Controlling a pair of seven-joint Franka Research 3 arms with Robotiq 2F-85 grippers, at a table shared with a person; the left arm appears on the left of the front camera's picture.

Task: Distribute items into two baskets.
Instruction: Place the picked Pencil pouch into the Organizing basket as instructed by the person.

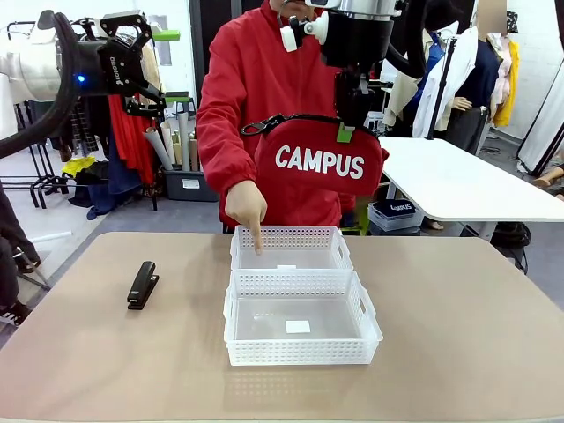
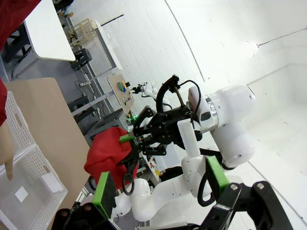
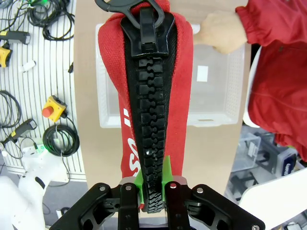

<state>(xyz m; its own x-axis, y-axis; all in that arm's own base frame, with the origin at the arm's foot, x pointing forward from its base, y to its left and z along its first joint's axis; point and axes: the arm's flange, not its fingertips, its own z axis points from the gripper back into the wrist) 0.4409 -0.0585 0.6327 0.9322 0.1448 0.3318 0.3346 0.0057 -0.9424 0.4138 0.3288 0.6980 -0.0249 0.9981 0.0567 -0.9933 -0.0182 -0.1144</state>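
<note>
The right gripper (image 1: 346,132), clamped on the zipper edge of the red CAMPUS pouch (image 1: 322,163), holds it above the table's (image 1: 458,317) far edge as a person's hand (image 1: 247,207) points into the far basket (image 1: 291,236); the stapler (image 1: 142,284) lies near the left edge, and the left gripper (image 1: 148,63) hangs with jaws apart

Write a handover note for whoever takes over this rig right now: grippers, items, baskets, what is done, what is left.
Right gripper: shut on the red pouch at its zipper edge, holding it in the air above the far basket.
Left gripper: open, raised at the left, holding nothing.
Stapler: lying on the table, left of the baskets.
Near basket: holds neither item.
Person's hand: pointing a finger down into the far basket.
Done: pouch lifted.
Left: set the pouch down, probably in the far basket; the stapler likely goes in the near one.
</note>
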